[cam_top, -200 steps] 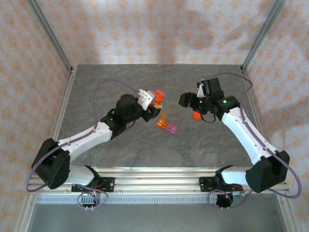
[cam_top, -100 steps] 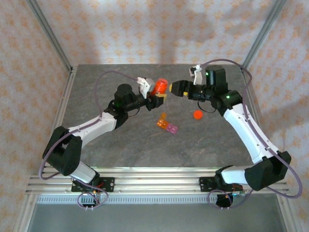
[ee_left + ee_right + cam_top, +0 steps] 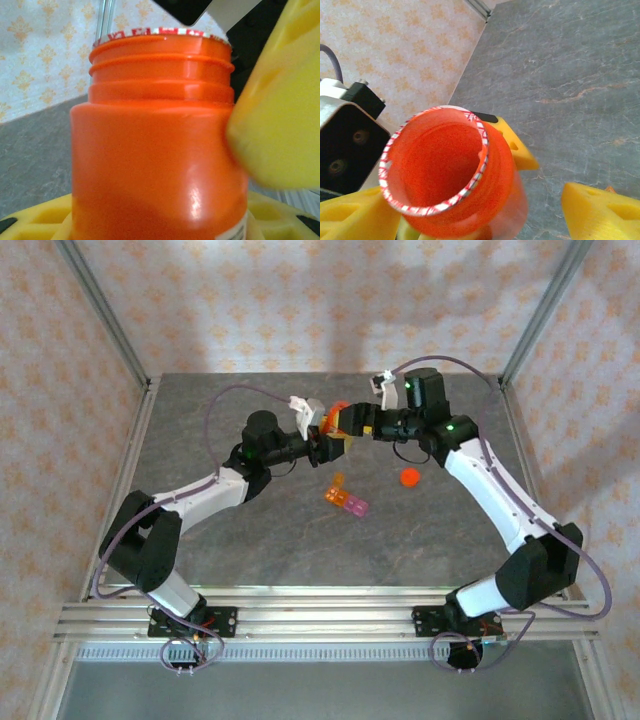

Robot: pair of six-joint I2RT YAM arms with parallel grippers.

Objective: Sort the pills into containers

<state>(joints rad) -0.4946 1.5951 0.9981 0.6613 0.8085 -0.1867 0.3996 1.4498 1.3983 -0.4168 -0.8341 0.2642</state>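
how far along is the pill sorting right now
Done: the orange bottle is uncapped, and its cap lies on the table. In hand: the left gripper grips the bottle, while the right gripper is open, fingers either side of the bottle's mouth. Left: the containers sit apart from both grippers. Their cells are too small to read, but no pill looks sorted.

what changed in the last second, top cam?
The right gripper swung left and back, away from the orange cap; its open jaws now flank the mouth of the orange bottle. The left gripper, shut on the bottle, carried it farther back. Cap and containers stayed put.
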